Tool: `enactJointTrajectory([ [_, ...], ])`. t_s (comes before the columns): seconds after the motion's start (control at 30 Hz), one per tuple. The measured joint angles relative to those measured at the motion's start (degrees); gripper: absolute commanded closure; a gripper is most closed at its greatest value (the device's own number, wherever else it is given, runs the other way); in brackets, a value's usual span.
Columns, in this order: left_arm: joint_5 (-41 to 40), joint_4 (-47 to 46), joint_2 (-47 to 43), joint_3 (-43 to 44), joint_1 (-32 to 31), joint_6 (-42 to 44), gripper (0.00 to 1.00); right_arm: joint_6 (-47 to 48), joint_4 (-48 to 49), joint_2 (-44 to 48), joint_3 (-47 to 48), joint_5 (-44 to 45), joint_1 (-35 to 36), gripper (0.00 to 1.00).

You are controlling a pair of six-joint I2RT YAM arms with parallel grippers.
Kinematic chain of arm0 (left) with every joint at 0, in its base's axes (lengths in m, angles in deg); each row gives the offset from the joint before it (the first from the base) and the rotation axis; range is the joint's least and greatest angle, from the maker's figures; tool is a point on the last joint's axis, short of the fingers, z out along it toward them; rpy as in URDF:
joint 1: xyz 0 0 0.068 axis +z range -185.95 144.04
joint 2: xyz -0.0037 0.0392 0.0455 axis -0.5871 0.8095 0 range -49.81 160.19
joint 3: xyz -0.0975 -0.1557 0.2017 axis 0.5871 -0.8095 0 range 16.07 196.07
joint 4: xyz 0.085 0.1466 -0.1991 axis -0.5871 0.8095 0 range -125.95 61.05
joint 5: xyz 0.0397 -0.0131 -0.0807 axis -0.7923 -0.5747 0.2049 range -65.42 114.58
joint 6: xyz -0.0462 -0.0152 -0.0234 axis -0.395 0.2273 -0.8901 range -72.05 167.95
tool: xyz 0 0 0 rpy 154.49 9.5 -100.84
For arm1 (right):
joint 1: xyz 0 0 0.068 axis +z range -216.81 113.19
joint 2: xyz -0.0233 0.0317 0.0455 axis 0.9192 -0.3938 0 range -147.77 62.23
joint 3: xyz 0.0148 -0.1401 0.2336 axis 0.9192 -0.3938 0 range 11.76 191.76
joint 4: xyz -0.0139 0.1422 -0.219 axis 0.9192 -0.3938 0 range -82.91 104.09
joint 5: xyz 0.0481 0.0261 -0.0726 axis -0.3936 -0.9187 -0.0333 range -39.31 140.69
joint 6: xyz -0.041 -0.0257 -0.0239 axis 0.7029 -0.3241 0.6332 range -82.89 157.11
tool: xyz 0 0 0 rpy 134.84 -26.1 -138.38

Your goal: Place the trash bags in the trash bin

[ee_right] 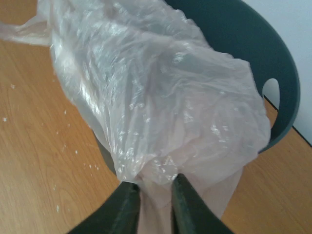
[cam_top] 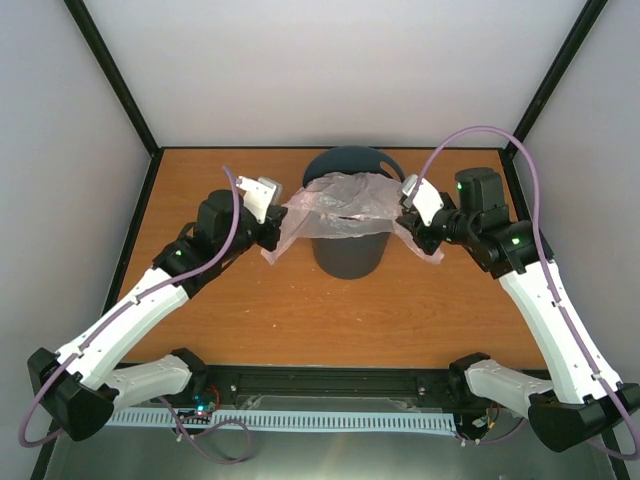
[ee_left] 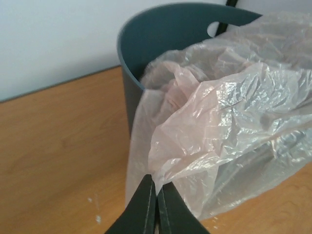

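The dark grey trash bin [cam_top: 350,255] stands upright at the table's middle back. The pale-pink translucent trash bag [cam_top: 345,205] lies spread over its mouth, with crinkled film hanging down both sides. My left gripper [cam_top: 278,232] is at the bin's left side; in the left wrist view it [ee_left: 156,183] is shut on the bag's [ee_left: 229,122] lower edge, in front of the bin [ee_left: 161,34]. My right gripper [cam_top: 412,228] is at the bin's right side. There its jaws [ee_right: 155,187] stand narrowly apart with a bunch of bag [ee_right: 156,97] filling the gap, and the bin [ee_right: 243,44] is behind.
The wooden table [cam_top: 300,310] is boxed in by white walls and black frame posts [cam_top: 115,75]. A black rail [cam_top: 330,385] runs along the near edge between the arm bases. Small white specks [ee_right: 63,136] dot the wood left of the bin.
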Motion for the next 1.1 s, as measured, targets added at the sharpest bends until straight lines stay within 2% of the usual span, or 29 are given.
enactJointTrajectory([
  [0.07,-2.2,-0.6,0.1,0.8,0.0,-0.5,0.99,-0.2,0.5,-1.0,1.0,0.9,0.0,0.96],
  [0.1,-3.1,-1.0,0.1,1.1,0.0,-0.7,0.99,-0.4,0.9,-1.7,1.8,1.4,0.0,0.97],
  [0.4,-7.5,-3.6,7.2,6.5,0.0,-1.7,0.99,0.4,4.0,-9.4,8.8,7.3,0.0,0.97],
  [0.63,-10.8,-3.8,14.1,11.6,0.0,-2.7,0.99,0.8,5.5,-13.1,10.3,11.6,-0.2,0.97],
  [0.93,-13.1,-1.5,24.5,25.1,0.7,-2.6,0.99,0.8,7.9,-18.1,15.0,13.2,-2.5,0.97],
  [1.1,-12.0,0.1,28.3,29.6,3.3,-2.6,0.99,0.0,8.6,-23.7,19.2,12.6,-5.1,0.97],
])
